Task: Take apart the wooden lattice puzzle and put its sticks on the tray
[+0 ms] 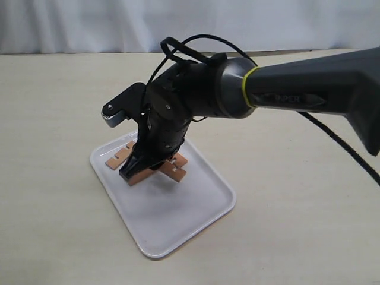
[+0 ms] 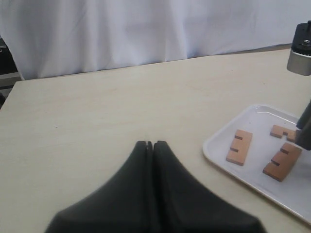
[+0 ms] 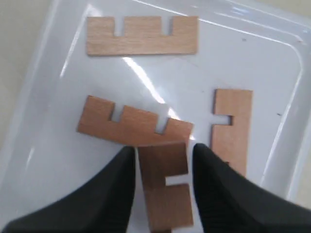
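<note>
No interlocked lattice puzzle shows; several separate notched sticks lie on the white tray [image 1: 178,225] [image 3: 48,160]. One stick [image 3: 141,36] lies at the far end, another stick [image 3: 131,126] across the middle, a third stick [image 3: 232,128] to the side. My right gripper [image 3: 163,153] [image 1: 133,172] hangs low over the tray, open, with a fourth stick [image 3: 165,189] between its fingers and a gap on each side. My left gripper [image 2: 153,144] is shut and empty over bare table, well away from the tray [image 2: 252,111].
The light wooden table [image 1: 59,89] surrounds the tray on all sides. A white curtain [image 2: 146,29] hangs behind the table's far edge. The right arm's wrist camera [image 1: 116,113] juts out above the tray's far corner.
</note>
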`<state>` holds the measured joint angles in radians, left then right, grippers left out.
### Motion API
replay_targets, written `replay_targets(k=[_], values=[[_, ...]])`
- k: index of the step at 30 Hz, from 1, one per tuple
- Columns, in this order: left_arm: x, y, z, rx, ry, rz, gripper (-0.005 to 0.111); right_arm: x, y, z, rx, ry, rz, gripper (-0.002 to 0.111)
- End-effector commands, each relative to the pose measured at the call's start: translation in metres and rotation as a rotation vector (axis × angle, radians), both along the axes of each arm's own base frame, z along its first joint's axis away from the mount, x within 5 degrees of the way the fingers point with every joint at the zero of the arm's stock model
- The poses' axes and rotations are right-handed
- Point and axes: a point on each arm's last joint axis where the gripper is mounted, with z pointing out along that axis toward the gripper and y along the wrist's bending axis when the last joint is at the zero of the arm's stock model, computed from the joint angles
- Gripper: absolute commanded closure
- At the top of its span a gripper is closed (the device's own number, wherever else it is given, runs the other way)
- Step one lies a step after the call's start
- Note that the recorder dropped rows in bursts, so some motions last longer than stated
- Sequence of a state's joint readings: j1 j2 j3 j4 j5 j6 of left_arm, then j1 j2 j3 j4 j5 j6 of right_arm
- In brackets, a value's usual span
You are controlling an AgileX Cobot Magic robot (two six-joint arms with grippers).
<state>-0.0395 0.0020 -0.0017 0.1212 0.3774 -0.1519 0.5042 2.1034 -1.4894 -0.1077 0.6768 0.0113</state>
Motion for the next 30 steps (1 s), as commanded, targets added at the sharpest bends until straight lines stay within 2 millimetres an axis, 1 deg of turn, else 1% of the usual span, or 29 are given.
replay_targets(k=[1,3,5,7,10,11,13,15,17,18,19,21,22,24,27,30], values=[[0.000,-0.001,0.001,0.000,-0.017,-0.010,0.107,-0.002,-0.007,0.010,-0.038,0.005,-0.049,0.050],[0.000,-0.001,0.001,0.000,-0.017,-0.010,0.107,-0.005,-0.008,0.015,-0.043,0.022,-0.047,0.046],[0.000,-0.001,0.001,0.000,-0.017,-0.010,0.107,-0.010,-0.008,0.024,-0.033,0.037,-0.033,0.046],[0.000,-0.001,0.001,0.000,-0.017,-0.010,0.107,-0.015,-0.008,0.037,-0.007,0.044,-0.015,0.046],[0.000,-0.001,0.001,0.000,-0.017,-0.010,0.107,-0.024,-0.013,0.066,-0.001,0.021,0.016,0.047],[0.000,-0.001,0.001,0.000,-0.017,-0.010,0.107,-0.027,-0.015,0.075,-0.010,0.007,0.019,0.051],[0.000,-0.001,0.001,0.000,-0.017,-0.010,0.107,-0.030,-0.024,0.091,-0.037,-0.021,0.007,0.061],[0.000,-0.001,0.001,0.000,-0.017,-0.010,0.107,-0.031,-0.038,0.103,-0.060,-0.045,-0.028,0.077],[0.000,-0.001,0.001,0.000,-0.017,-0.010,0.107,-0.032,-0.052,0.109,-0.062,-0.052,-0.065,0.092],[0.000,-0.001,0.001,0.000,-0.017,-0.010,0.107,-0.032,-0.061,0.110,-0.051,-0.043,-0.096,0.101],[0.000,-0.001,0.001,0.000,-0.017,-0.010,0.107,-0.031,-0.072,0.109,-0.030,-0.025,-0.146,0.104],[0.000,-0.001,0.001,0.000,-0.017,-0.010,0.107,-0.029,-0.098,0.105,0.013,0.031,-0.242,0.104],[0.000,-0.001,0.001,0.000,-0.017,-0.010,0.107,-0.028,-0.118,0.104,0.042,0.073,-0.316,0.104],[0.000,-0.001,0.001,0.000,-0.017,-0.010,0.107,-0.032,-0.148,0.102,0.063,0.123,-0.409,0.104],[0.000,-0.001,0.001,0.000,-0.017,-0.010,0.107,-0.051,-0.189,0.105,0.057,0.130,-0.511,0.104],[0.000,-0.001,0.001,0.000,-0.017,-0.010,0.107,-0.082,-0.226,0.121,0.075,0.016,-0.616,0.104]])
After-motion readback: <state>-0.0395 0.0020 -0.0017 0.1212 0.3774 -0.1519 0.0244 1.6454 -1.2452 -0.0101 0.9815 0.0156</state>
